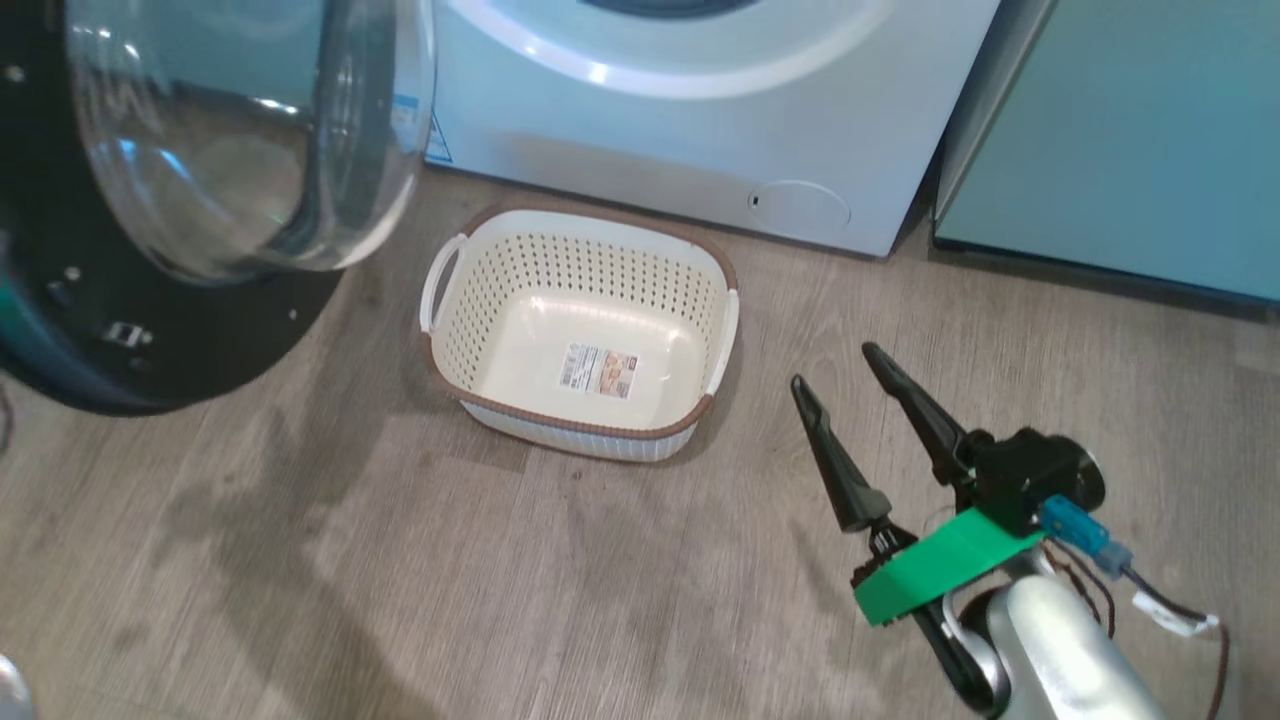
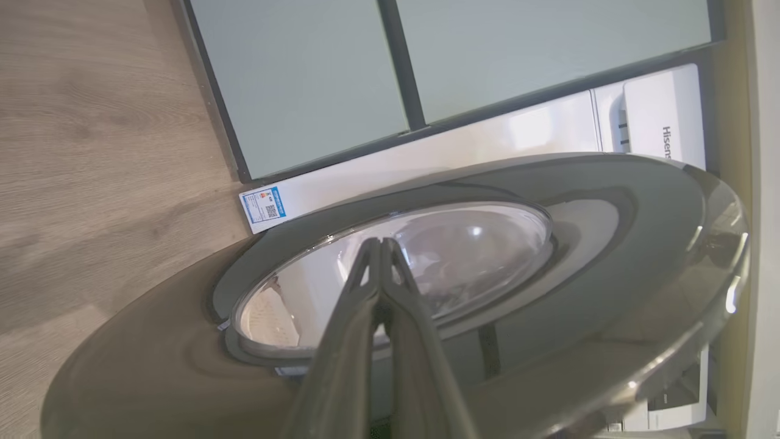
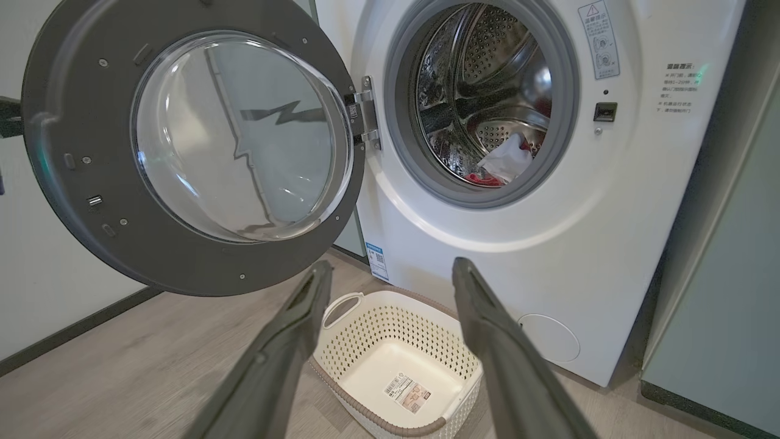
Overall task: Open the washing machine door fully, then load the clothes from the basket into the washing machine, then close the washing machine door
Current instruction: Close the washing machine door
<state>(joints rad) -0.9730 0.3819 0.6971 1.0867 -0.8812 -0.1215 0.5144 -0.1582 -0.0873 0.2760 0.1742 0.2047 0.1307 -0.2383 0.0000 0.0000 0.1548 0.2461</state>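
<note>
My head view clips the washing machine door at the left and top edges, and the washing machine drum opening at the top. Right wrist view: clothes mostly hidden behind the drum lip. Text on the basket label is too small to read.

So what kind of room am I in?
Probably a home laundry corner: a front-loading washer with its door open, a basket on the wood-look floor, teal cabinets alongside.
</note>
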